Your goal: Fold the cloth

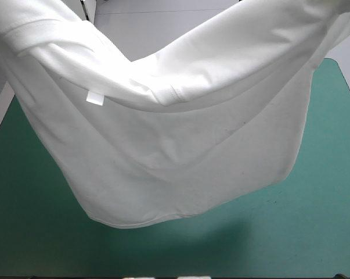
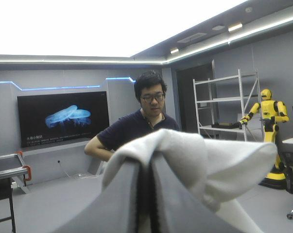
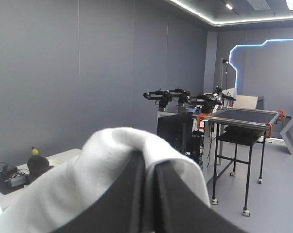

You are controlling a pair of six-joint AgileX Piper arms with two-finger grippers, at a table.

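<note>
The white T-shirt hangs lifted above the teal-green table, stretched wide between both upper corners of the high view and sagging in the middle; a small white label shows on it. Both grippers are out of the high view. In the left wrist view, my left gripper is shut on a bunched edge of the T-shirt, the cloth draped over its black fingers. In the right wrist view, my right gripper is shut on the T-shirt in the same way. Both wrist views look level into the room.
The table's right edge and left edge show past the hanging cloth. Bare teal-green cover lies below the shirt's lowest hem, toward the near edge.
</note>
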